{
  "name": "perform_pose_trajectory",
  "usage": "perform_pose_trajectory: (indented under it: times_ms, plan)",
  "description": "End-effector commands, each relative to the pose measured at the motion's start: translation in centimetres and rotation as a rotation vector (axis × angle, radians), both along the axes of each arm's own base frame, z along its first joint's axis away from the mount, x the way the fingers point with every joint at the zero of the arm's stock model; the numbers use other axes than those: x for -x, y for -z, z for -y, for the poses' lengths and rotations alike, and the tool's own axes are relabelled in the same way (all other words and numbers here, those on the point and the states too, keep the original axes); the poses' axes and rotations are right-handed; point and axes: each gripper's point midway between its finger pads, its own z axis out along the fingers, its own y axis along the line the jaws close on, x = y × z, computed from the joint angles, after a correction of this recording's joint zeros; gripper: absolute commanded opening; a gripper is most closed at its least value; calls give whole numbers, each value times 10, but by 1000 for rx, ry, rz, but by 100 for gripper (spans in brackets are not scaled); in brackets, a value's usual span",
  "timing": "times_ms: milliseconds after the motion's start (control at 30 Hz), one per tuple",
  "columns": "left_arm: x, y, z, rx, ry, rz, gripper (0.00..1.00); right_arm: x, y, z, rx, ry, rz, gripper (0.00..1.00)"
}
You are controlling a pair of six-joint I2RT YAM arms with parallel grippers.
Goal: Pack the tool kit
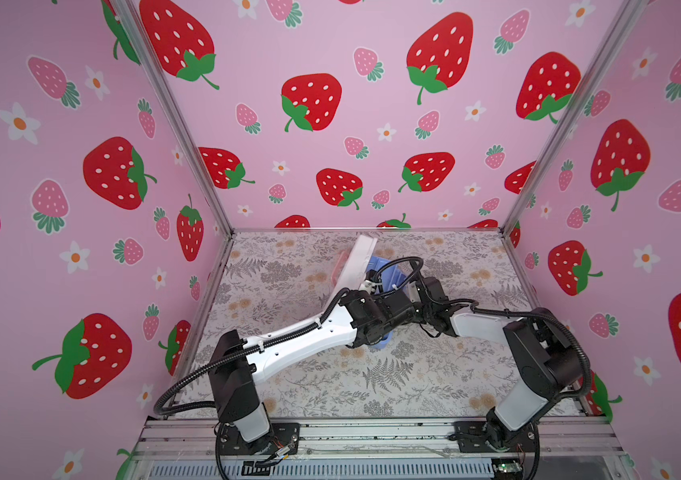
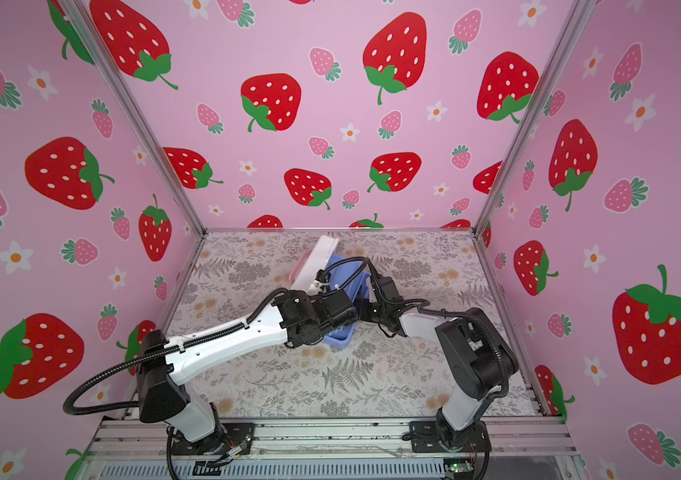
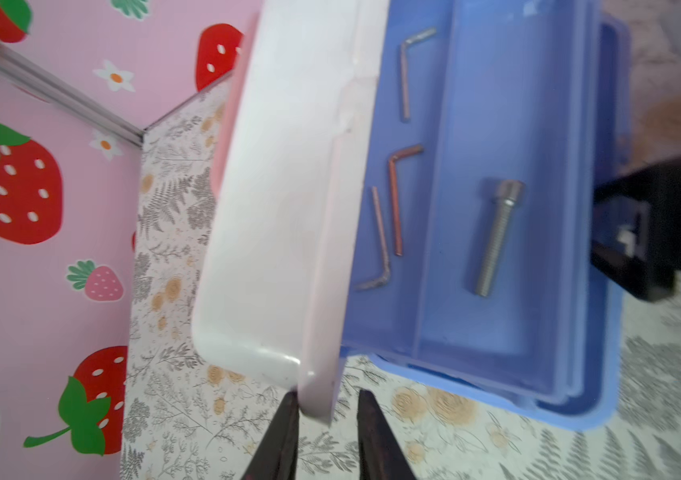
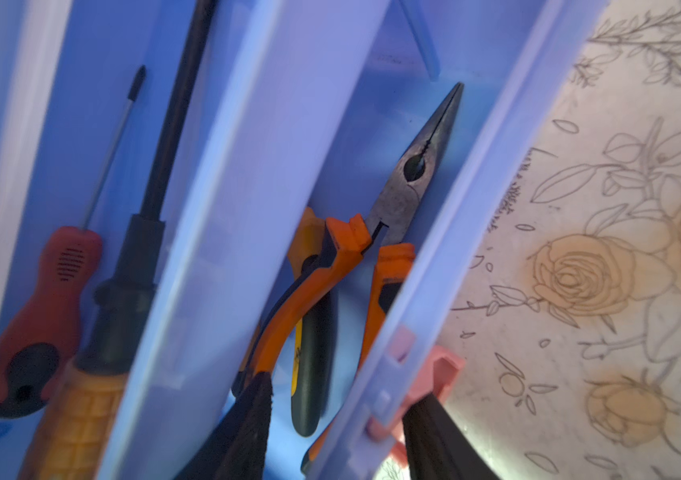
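Note:
The tool kit stands open in the middle of the table, its white lid [image 1: 361, 257] [image 2: 318, 257] raised over the blue base [image 1: 382, 343] [image 2: 339, 338]. My left gripper [image 3: 328, 419] is open around the lid's [image 3: 280, 208] near corner; one finger touches the rim, the other stands off. The blue tray [image 3: 455, 124] holds hex keys [image 3: 395, 199] and a bolt [image 3: 497, 237]. My right gripper [image 4: 345, 386] is open astride the base's right wall [image 4: 434, 232], its outer finger against the pink latch [image 4: 438, 370]. Below lie orange-handled pliers [image 4: 413, 183] and screwdrivers [image 4: 48, 299].
Both arms [image 1: 301, 336] [image 1: 480, 324] meet over the box and hide most of it in both top views. Floral table cover [image 1: 372, 382] lies in front. Strawberry-print walls and metal posts [image 1: 189, 137] close the back and sides.

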Motion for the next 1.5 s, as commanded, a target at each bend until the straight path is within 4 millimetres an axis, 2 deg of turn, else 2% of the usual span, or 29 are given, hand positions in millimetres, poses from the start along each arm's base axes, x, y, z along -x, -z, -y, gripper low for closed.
perform_pose_trajectory:
  times_ms: [0,167,300,400,533,633,700,800,867,933,1000,1133,1300,1467]
  plan:
    - [9,21,24,41,17,-91,32,-1,-1,-9,-21,-28,16,52]
    - [19,24,49,46,69,-112,37,0,0,-8,-17,-32,17,52]
    - [29,18,71,112,113,-150,39,-1,0,-7,-9,-30,19,52]
    - [38,4,84,198,146,-181,41,-1,-1,-6,-6,-29,22,52]
    - [45,-29,93,335,196,-171,43,-1,-1,-3,3,-24,26,52]
    - [46,-59,91,424,226,-121,45,-1,-1,-2,8,-22,26,52]
    - [43,-79,82,462,231,-59,48,0,-2,0,11,-19,27,52]
    - [34,-102,57,481,201,57,54,1,-2,3,15,-13,27,52]
    - [25,-109,38,495,166,113,60,2,-5,5,14,-8,33,52]
    - [12,-105,15,515,105,128,63,4,-10,9,12,1,43,52]
    - [-2,-92,-6,554,33,90,65,5,-18,12,2,10,59,52]
    - [-26,-60,-29,640,-51,17,64,10,-38,21,-16,34,95,52]
    - [-45,-39,-27,644,-55,8,64,23,-50,41,-31,93,120,54]
    - [-63,-20,-13,599,-35,-50,63,39,-49,60,-52,147,116,58]
